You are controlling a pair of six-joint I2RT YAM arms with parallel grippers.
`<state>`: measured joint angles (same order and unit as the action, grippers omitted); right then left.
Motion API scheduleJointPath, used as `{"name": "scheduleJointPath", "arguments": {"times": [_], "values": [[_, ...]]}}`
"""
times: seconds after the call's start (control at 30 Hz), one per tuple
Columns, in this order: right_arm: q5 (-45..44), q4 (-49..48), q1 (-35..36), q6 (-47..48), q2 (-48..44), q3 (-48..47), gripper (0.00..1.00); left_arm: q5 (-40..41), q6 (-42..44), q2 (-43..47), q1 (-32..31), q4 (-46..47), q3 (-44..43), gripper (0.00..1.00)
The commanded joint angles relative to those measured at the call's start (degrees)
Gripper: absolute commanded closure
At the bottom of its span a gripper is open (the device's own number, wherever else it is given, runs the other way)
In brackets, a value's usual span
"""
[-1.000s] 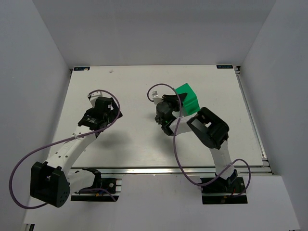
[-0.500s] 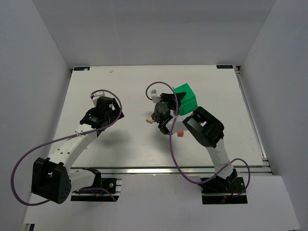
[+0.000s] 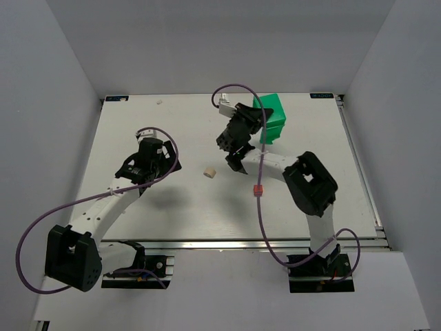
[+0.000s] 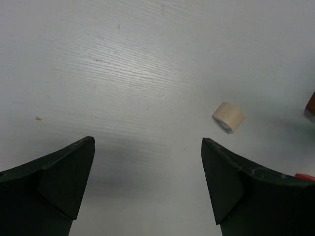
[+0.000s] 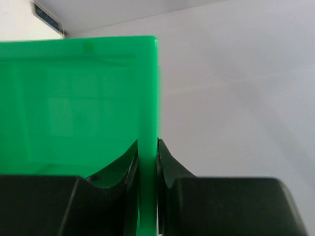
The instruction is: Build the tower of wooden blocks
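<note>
**A:** Tower status?

**B:** Not stacked. The blocks are loose on the table [image 3: 138, 117]. The cream block [image 3: 208, 173] lies alone around mid-table. The red block [image 3: 258, 189] is to its right and a bit nearer, not touching it.

**A:** Other colours?

**B:** There's a dark brown piece [image 4: 310, 104] at the right edge of the left wrist view. It's cut off by the frame, so I can't tell what it is.

**A:** Left side?

**B:** The left gripper [image 4: 147, 141] has its fingers wide apart with only bare table between them. It sits left of the cream block. In the wrist view the block is beyond the right fingertip and clear of it.

**A:** Right side?

**B:** The right gripper [image 5: 147, 157] has its fingers narrow, pinched on a thin wall of the green bin [image 3: 271, 118]. That wall fills the gap between them. The bin is at the far side, right of centre, farther back than both blocks. The wrist view is too tight on the wall to show what's inside.
</note>
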<state>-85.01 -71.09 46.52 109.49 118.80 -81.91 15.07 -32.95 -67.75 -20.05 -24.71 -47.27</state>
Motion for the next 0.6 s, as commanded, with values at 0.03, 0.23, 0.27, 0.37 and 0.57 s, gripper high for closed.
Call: {"name": "scheduleJointPath", "arguments": {"times": [0.03, 0.23, 0.27, 0.37, 0.57], "values": [[12.14, 44.64, 1.37, -50.14, -13.13, 3.79, 0.99, -5.22, 4.38, 3.31, -0.42, 3.43, -0.81, 0.02], [62.56, 92.09, 1.21, -80.39, -21.15, -6.33, 1.00, -7.16, 5.79, 5.43, -0.42, 4.58, 0.68, 0.02], [67.39, 92.53, 0.51, -81.27, -22.03, -6.16, 1.00, -7.42, 5.79, 5.87, -0.42, 4.58, 0.77, 0.02], [74.64, 93.50, -3.17, -90.83, -23.09, -7.90, 1.00, -9.52, 5.79, 7.09, -0.42, 4.85, 1.47, 0.02], [84.19, 101.05, -24.40, -116.64, -15.89, -24.83, 1.00, -12.43, 5.35, 9.91, -0.42, 6.16, 3.41, 0.02]]}}
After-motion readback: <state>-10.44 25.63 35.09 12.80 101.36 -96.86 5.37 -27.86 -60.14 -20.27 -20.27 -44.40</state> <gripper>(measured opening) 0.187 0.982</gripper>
